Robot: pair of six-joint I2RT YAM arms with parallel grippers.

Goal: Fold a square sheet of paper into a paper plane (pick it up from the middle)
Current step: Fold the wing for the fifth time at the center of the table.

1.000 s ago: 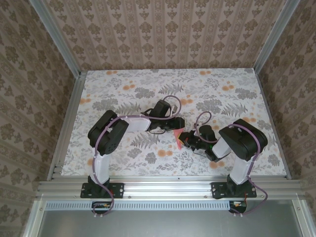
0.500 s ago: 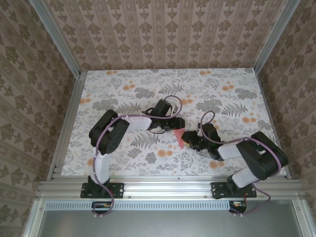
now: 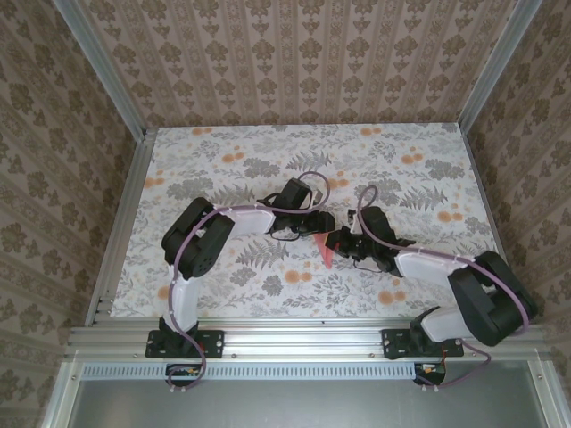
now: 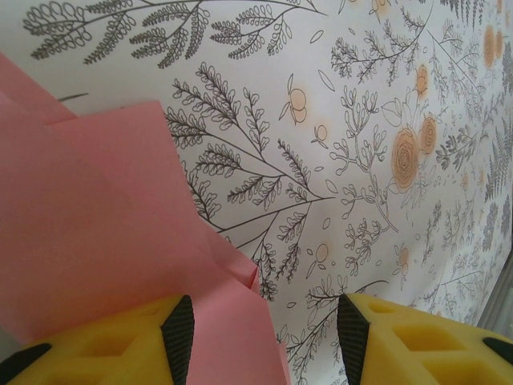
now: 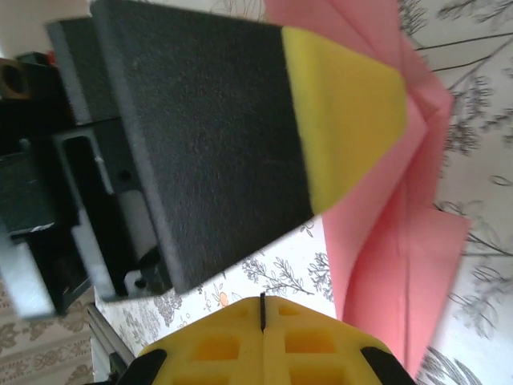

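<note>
Two grippers, tip to tip, over the middle of the floral table (image 3: 205,152). Wide apart at the left gripper (image 3: 321,225): yellow fingers (image 4: 417,341) parted, clamping nothing. Draped against the finger on the left of its wrist view and reaching into the gap, a folded pink sheet of paper (image 4: 104,241), layered, with sharp creased edges and one small corner poking towards the open middle. Bare printed tabletop past its other finger and ahead of its tips, room to spare there. Closed tight at the right gripper (image 5: 262,309): yellow fingertips (image 5: 208,349) pressed together along a thin dark seam. Cannot tell whether any paper edge is nipped in that seam. Right of and ahead of those tips, the same sheet, spread in overlapping flaps with one straight edge running away from the gripper. Directly ahead of the right gripper, very close, a black-padded finger (image 5: 208,144) with a yellow tip, belonging to the left gripper, crowding that side. From above, a pink tip of the sheet between the two grippers, on the side towards the arm bases. Plenty of free table beyond both grippers towards the far wall (image 3: 294,62), likewise to the outer side of each. Behind them, an aluminium rail (image 3: 303,334) along the table's near edge.
</note>
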